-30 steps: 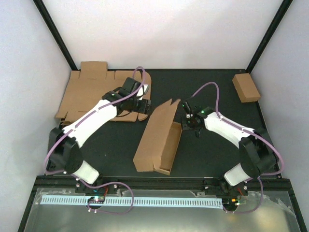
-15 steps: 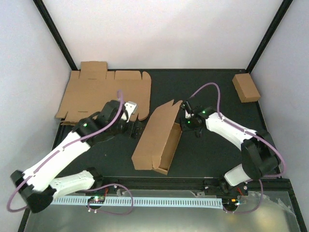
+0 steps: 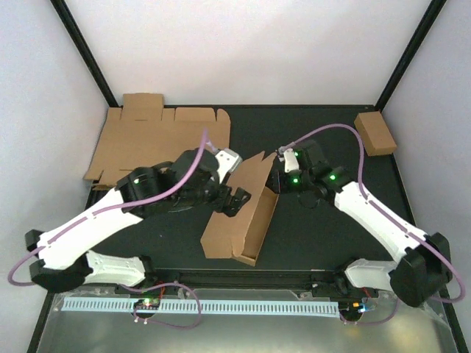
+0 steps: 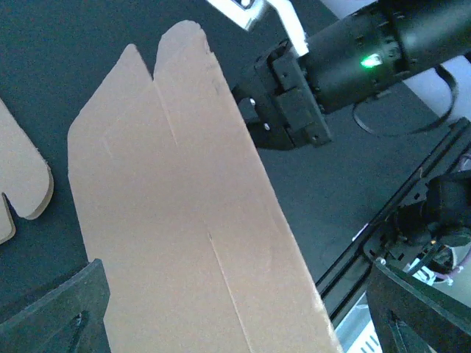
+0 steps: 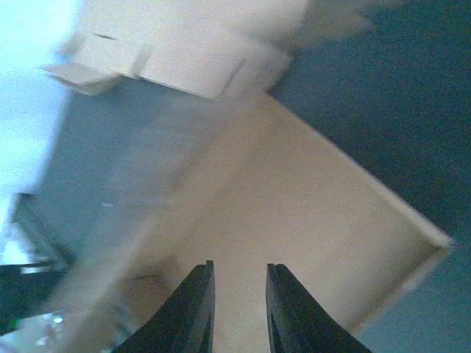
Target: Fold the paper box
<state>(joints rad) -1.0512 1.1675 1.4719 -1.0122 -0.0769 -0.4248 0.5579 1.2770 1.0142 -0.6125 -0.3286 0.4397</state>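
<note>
Paper box [image 3: 229, 220]: mid-table between the 2 arms, half-formed; lid panel raised, tray open toward the right arm.
Left gripper [image 3: 235, 198]: fingers spread wide, facing the lid's outer side.
Right gripper [image 3: 284, 182]: fingers narrowly apart, nothing between them, over the tray's far end.
Flat cardboard blank [image 3: 147, 143]: far left.
Small closed box [image 3: 375, 133]: far right.

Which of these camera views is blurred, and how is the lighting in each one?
Right wrist view: smeared, the paper box has soft edges and the upper left is washed out white; only the right gripper looks crisp. Left wrist view: sharp and evenly lit, with clean cardboard edges. Top view: clear, with flat light, faint shadows and no glare.
</note>
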